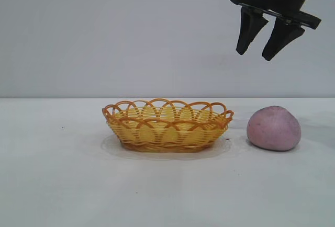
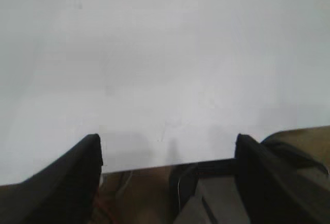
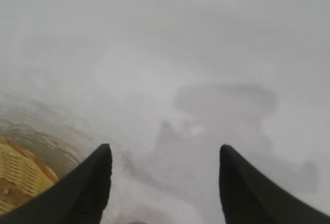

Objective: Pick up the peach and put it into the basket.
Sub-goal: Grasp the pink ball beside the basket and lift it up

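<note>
- Two things sit on the white table point(image 1: 52, 185): the basket point(image 1: 167, 125) near the middle and the peach point(image 1: 274, 128) just to its right, apart from it with a narrow strip of bare table between them.
- Wide bare table lies left of the basket and in front of both things; the table's far edge meets a plain pale wall.
- The peach rests on its flattish base, outside the basket, a dull pink-mauve rounded lump with a matte, slightly mottled skin.
- The basket is a shallow oval of yellow weave with an orange looped, scalloped rim and orange base; nothing is visible inside it.
- The right gripper point(image 1: 264, 41) hangs high in the air, above the gap between basket and peach, its black tapered fingers apart and holding nothing.
- The left gripper point(image 2: 167, 154) shows only in its own wrist view, over the table's near edge, fingers wide apart and empty.
</note>
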`<state>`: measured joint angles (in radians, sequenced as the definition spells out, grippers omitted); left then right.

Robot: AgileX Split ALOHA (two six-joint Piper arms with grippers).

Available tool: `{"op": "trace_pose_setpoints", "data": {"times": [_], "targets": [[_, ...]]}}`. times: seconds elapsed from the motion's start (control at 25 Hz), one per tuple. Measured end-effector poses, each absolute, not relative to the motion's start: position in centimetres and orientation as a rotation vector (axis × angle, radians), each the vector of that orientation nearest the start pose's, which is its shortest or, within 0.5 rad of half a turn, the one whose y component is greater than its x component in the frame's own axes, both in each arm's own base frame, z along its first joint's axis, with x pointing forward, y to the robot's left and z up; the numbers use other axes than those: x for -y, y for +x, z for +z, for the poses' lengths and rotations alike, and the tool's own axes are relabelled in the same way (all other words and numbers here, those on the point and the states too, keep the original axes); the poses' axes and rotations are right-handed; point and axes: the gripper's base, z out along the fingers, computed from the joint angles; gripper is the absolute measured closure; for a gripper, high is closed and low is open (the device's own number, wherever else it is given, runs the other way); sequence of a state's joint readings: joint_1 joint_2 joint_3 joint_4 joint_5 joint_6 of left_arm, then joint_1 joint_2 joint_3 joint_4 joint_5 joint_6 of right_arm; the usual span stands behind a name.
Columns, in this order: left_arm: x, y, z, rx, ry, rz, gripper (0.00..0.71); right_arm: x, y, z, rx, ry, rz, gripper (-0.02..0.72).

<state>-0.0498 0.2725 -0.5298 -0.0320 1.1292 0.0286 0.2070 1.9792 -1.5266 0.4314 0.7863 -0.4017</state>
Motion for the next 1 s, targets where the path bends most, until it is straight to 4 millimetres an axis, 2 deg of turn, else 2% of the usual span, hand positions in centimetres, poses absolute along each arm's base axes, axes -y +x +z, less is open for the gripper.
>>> {"op": "trace_pose_setpoints", "data": {"times": [0.2,0.28,0.68,1.0], "targets": [[0.3,-0.1,26.9,-2.145,0.086,-0.051,0.245,-11.4,41.4,22.0,-2.618,-0.486,0.438,0.310],[0.2,-0.8,26.9,-2.104,0.085,-0.051,0.245,-11.4,41.3,22.3,-2.610,-0.497,0.434,0.310],[0.2,-0.8,26.8,-2.099,0.085,-0.053,0.245,-11.3,40.1,25.8,-2.541,-0.530,0.421,0.310],[0.2,-0.9,26.8,-2.099,0.085,-0.053,0.245,-11.1,39.3,26.2,-2.577,-0.588,0.415,0.310]]}}
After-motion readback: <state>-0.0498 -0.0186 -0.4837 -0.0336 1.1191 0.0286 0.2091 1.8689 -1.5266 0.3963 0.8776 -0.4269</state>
